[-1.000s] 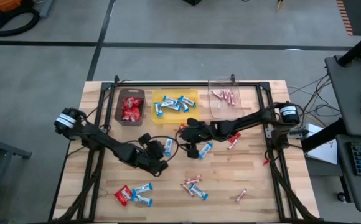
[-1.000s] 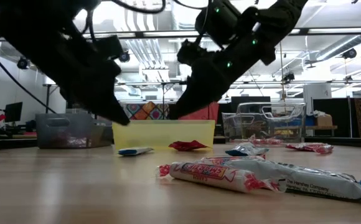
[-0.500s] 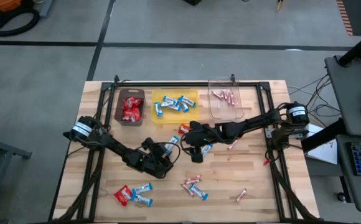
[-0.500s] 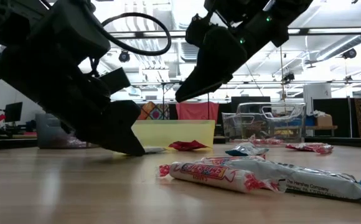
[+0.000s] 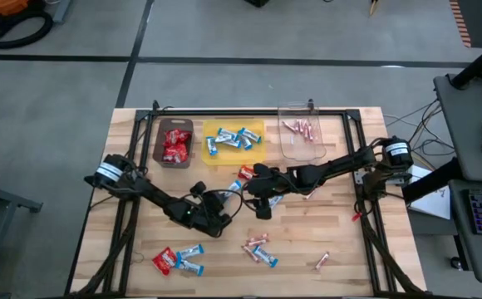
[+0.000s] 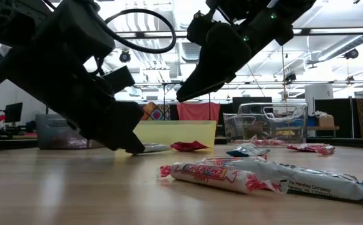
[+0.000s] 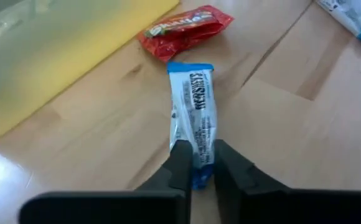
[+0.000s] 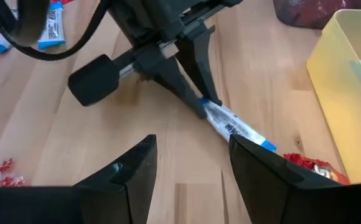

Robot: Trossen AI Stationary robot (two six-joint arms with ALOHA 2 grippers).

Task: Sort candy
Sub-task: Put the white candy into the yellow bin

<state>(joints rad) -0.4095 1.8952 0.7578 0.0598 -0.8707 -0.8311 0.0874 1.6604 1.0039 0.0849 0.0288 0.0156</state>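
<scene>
A blue-and-white candy bar (image 7: 193, 109) lies flat on the wooden table (image 5: 324, 224), just in front of the yellow bin (image 5: 233, 139). My left gripper (image 7: 199, 167) is down at the table and shut on this bar's end. The right wrist view shows the same bar (image 8: 233, 127) and the left fingers (image 8: 200, 102). A red packet (image 7: 183, 28) lies beyond the bar's far end. My right gripper (image 8: 193, 168) hovers open above the table, a little to the right of the bar, and touches nothing. My left gripper pinches the blue end of the bar (image 7: 197, 158) nearest to it between its two fingers (image 7: 182, 163). The fingers slant down onto it and lie in line with the bar's length. The rest of the bar (image 6: 155, 148) lies flat on the table, pointing away from the fingers.
The brown bin (image 5: 173, 143) holds red packets, the yellow bin holds blue-and-white bars, and the clear bin (image 5: 301, 137) holds pink sticks. All three stand along the far edge. Loose candy lies near left (image 5: 174, 260), near the middle (image 5: 258, 249) and near right (image 5: 322, 262).
My left gripper has sunk from above the table down to the blue-and-white bar and stands at its end. My right gripper has risen a little and stayed open.
</scene>
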